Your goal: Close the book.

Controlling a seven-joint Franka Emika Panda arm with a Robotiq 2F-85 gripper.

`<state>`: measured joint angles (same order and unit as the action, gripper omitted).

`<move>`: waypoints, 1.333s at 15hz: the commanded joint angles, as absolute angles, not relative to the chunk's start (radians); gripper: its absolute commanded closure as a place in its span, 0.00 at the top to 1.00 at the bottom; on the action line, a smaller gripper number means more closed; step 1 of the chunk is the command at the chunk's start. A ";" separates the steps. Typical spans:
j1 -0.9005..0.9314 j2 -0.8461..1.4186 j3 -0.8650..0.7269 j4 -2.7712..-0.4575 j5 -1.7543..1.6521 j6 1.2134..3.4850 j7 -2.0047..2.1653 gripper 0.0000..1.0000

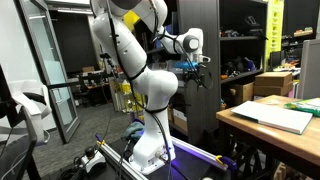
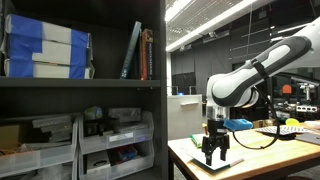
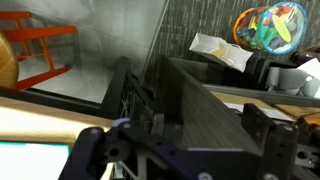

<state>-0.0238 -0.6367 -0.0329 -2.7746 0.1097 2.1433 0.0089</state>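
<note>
The book (image 1: 276,116) lies flat on the wooden table (image 1: 240,124), white pages up, and looks open. In an exterior view it shows as a pale flat slab (image 2: 232,163) at the table's near corner. My gripper (image 1: 194,76) points down, open and empty, and holds nothing. In an exterior view the gripper (image 2: 215,155) overlaps the book's edge, but it is well above the table and does not touch the book. In the wrist view the dark fingers (image 3: 205,130) are spread wide. A pale teal-white patch (image 3: 30,160) at the bottom left may be the book.
A small green object (image 1: 303,106) lies behind the book. A shelf unit with boxes and bins (image 2: 80,90) stands close to the table. The wrist view shows an orange chair (image 3: 45,45), a clear jar of colourful pieces (image 3: 270,28) and a crumpled white bag (image 3: 218,50).
</note>
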 commanded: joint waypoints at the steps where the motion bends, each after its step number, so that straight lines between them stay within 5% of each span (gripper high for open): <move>1: -0.058 -0.645 0.003 -2.772 0.056 2.190 0.081 1.00; 20: -0.129 -0.427 0.146 -2.721 -0.132 2.377 0.376 1.00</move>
<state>-0.1037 -0.4916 0.1110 -2.7538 -0.0726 2.3442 0.2998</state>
